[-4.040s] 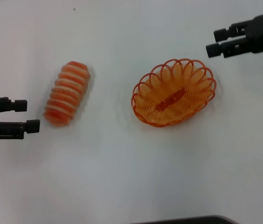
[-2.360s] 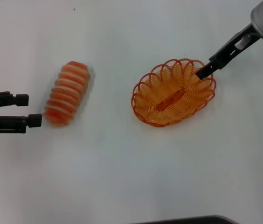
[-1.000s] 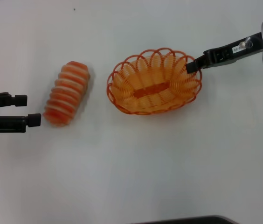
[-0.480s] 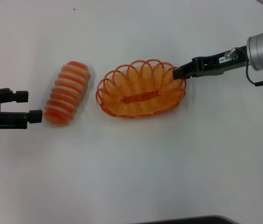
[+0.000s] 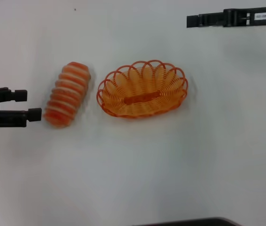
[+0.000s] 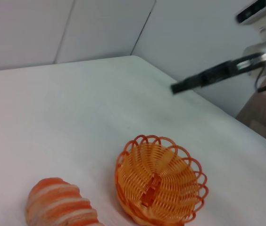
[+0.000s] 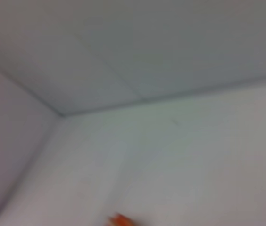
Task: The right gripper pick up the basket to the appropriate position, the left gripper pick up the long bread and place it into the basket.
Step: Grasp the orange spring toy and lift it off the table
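Note:
The long bread [image 5: 68, 94], striped orange-red and cream, lies on the white table left of centre. The orange basket [image 5: 170, 84] stands upright just to its right, a small gap apart, and is empty. My left gripper [image 5: 29, 104] is open at the table's left, its fingertips close to the near end of the bread without touching it. My right gripper [image 5: 193, 20] is at the far right, well clear of the basket and holding nothing. The left wrist view shows the bread [image 6: 60, 205], the basket [image 6: 176, 173] and the right gripper [image 6: 179, 87] beyond.
The white table [image 5: 137, 165] spreads around both objects. A dark edge [image 5: 185, 221] shows at the near side. Walls meet the table at the far side in the right wrist view, where a small orange bit [image 7: 119, 219] shows at the picture's edge.
My right gripper dragged the basket left to beside the bread, then let go and withdrew to the far right. The basket stays put. The left gripper has barely moved.

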You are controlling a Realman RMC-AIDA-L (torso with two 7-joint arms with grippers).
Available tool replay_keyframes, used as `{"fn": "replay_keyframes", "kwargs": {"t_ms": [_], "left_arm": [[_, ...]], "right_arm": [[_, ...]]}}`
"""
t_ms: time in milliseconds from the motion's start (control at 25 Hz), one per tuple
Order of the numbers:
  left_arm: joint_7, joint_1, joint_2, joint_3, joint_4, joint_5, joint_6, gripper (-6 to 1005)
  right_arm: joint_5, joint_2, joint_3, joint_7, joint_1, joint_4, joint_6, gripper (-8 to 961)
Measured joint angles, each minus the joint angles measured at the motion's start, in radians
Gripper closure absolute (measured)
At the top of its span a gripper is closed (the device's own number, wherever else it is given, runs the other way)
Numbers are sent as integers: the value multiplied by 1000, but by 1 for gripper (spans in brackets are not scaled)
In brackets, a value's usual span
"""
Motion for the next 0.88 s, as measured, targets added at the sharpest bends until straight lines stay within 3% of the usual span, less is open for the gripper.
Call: {"fn": "replay_keyframes", "kwargs": {"t_ms": [160, 240, 440, 520, 640, 680, 800, 880], "left_arm": [[-47, -2, -1, 0, 9, 0, -17, 100], [-86, -5, -7, 2, 31, 4, -29, 100], [-219, -23, -19, 29, 89, 30, -69, 99], [-283, -43, -30, 43, 122, 75, -78, 99], [-381, -76, -63, 75, 199, 141, -91, 99], [-428, -92, -85, 99, 240, 176, -107, 99], [-542, -140, -135, 181, 316, 286, -171, 99], [-611, -166, -155, 258, 323, 353, -238, 99]], "right_arm": [[100, 6, 0, -311, -46, -98, -239, 298], [91, 13, -14, -406, -72, -150, -293, 258], [-49, 1, -82, -436, -81, -165, -302, 181], [-112, 6, -93, -432, -74, -162, -297, 150], [-152, 22, -93, -434, -67, -157, -273, 104], [-152, 25, -93, -436, -67, -156, -262, 106], [-152, 30, -96, -428, -63, -154, -233, 112], [-154, 34, -97, -419, -58, -154, -216, 114]]}}
